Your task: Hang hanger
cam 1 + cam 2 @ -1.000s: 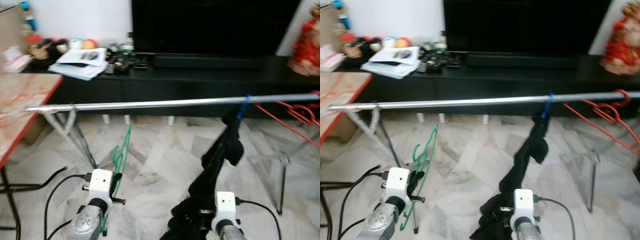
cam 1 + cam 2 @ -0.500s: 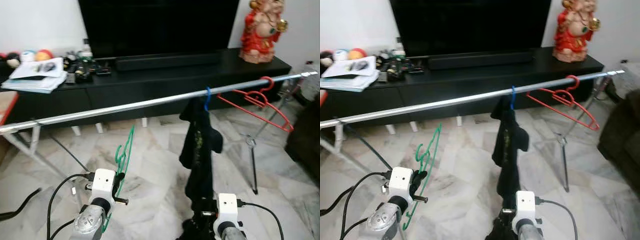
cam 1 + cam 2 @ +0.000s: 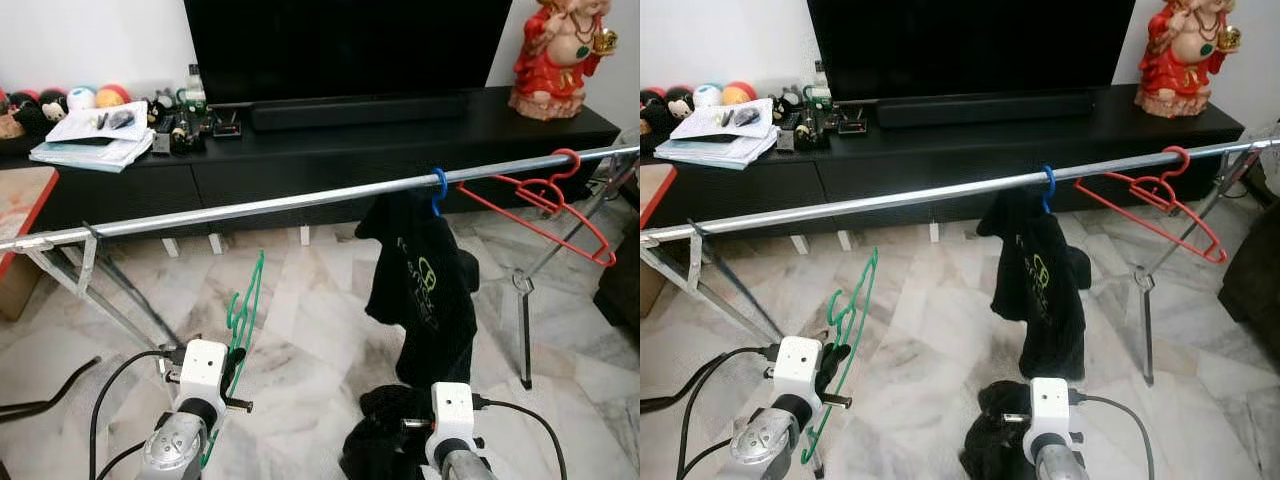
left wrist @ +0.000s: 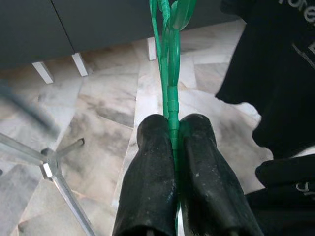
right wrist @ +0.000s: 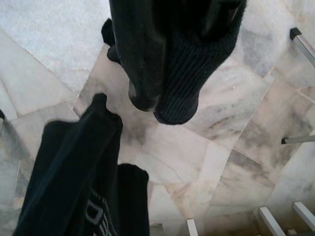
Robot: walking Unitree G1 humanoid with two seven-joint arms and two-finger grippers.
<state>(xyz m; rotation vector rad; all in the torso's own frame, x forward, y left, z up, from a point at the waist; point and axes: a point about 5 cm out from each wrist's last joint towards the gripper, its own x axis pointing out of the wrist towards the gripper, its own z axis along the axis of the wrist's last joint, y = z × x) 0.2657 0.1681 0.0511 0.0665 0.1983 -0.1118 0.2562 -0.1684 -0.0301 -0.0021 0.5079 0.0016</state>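
My left gripper (image 4: 173, 132) is shut on the lower bar of a green hanger (image 3: 246, 305), which stands upright low at my left, well below the silver rail (image 3: 260, 205). The hanger's hook (image 4: 172, 14) points up toward that rail. A black printed shirt (image 3: 422, 290) hangs from the rail on a blue hanger (image 3: 438, 190), and a bare red hanger (image 3: 545, 200) sits further right. My right gripper (image 5: 167, 101) is low at my right, shut on black ribbed cloth (image 5: 194, 64).
A long black TV cabinet (image 3: 330, 150) runs behind the rail, with papers and small items at its left and a red figurine (image 3: 560, 50) at its right. The rail's folding metal legs (image 3: 105, 300) stand left and right. A cable (image 3: 50, 385) runs to each gripper above the marble floor.
The whole picture has swung from the rail's left end toward its middle and right, so the camera moved. Both grippers keep their hold. The hanging shirt now shows its print.
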